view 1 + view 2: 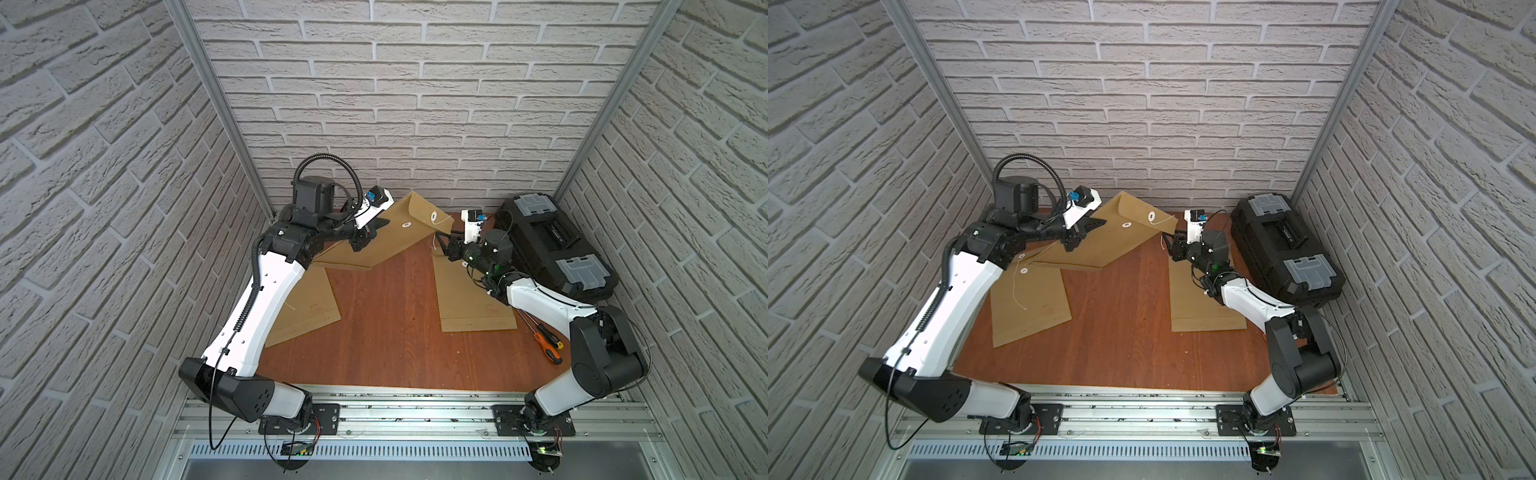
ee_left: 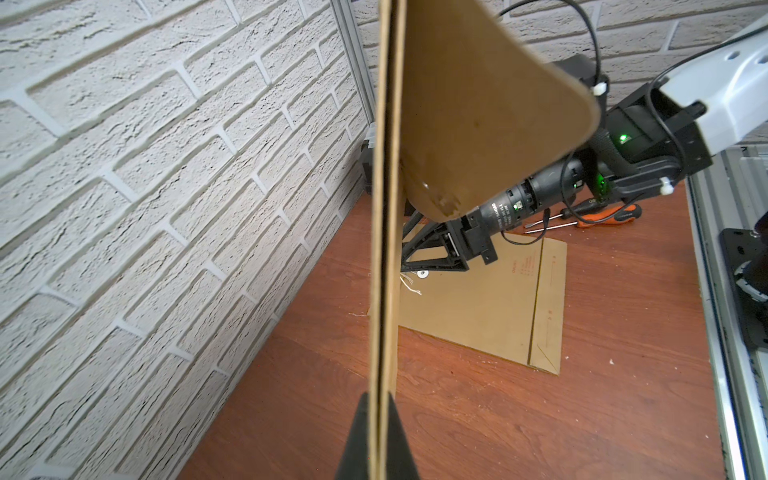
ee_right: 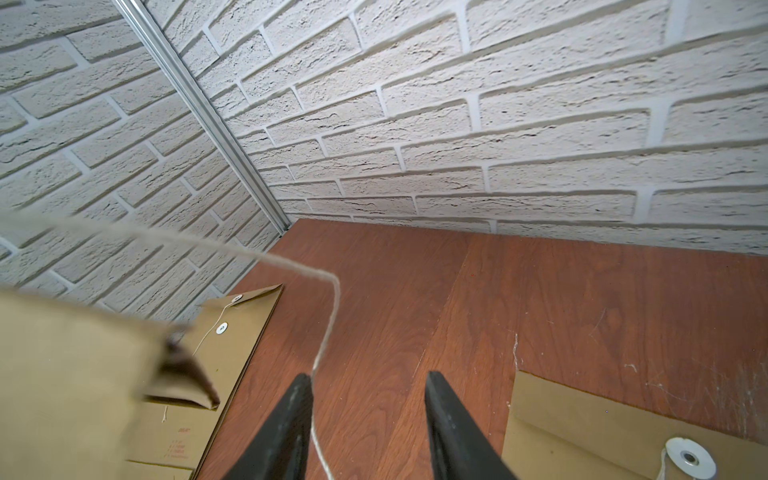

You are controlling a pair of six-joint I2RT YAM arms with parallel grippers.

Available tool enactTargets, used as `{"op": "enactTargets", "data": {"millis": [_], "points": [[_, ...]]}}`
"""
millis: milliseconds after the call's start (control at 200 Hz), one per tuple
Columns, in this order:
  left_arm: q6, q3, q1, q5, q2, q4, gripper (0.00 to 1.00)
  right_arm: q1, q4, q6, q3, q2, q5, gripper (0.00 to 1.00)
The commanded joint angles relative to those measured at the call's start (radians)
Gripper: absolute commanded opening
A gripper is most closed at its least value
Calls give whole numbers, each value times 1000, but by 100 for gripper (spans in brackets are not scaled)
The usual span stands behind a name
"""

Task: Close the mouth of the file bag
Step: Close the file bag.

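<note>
File bag: You have the brown file bag lifted over the far edge of the table, toward the far left corner. Its mouth end points at the right arm. I cannot tell whether its lowest corner touches the table.
Left claw: The left gripper is pressed together on the bag's edge, with the paper pinched flat between both fingers.
Right claw: The right gripper stands spread just beside the mouth end and pinches nothing.
String: The string runs from the flap down between the spread fingers and lies against one of them.
Flap: The flap carries one white disc. The second disc sits on the body near it. In the left wrist view the flap bows away from the body, so the mouth looks not yet secured.
Handling: Expect light, thin card that is stiff along its edge and floppy across its face. It is likely to swing or crease if you tug. The string is limp and fine, so it slips easily.
Where to hold: Keep your pinch on the bag's edge and take the string near its free end.
Neighbours: Two spare bags lie flat on the table.
</note>
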Motion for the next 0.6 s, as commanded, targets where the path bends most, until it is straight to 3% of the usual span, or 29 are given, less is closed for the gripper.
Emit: {"op": "enactTargets", "data": {"millis": [0,135,340,500,595], "points": [[-7,25,-2,-10,-27,41,0,2,14,31,14,7,50,37],[-5,12,5,-17,-41,35,0,2,-69,16,11,-32,208,21],[64,-5,16,-87,-48,-34,0,2,-132,-36,-2,-129,327,3],[104,-3,19,-165,-43,-69,0,1,-177,-74,-23,-211,360,2],[103,-1,23,-162,-42,-61,0,1,-193,-89,-30,-238,278,3]]}}
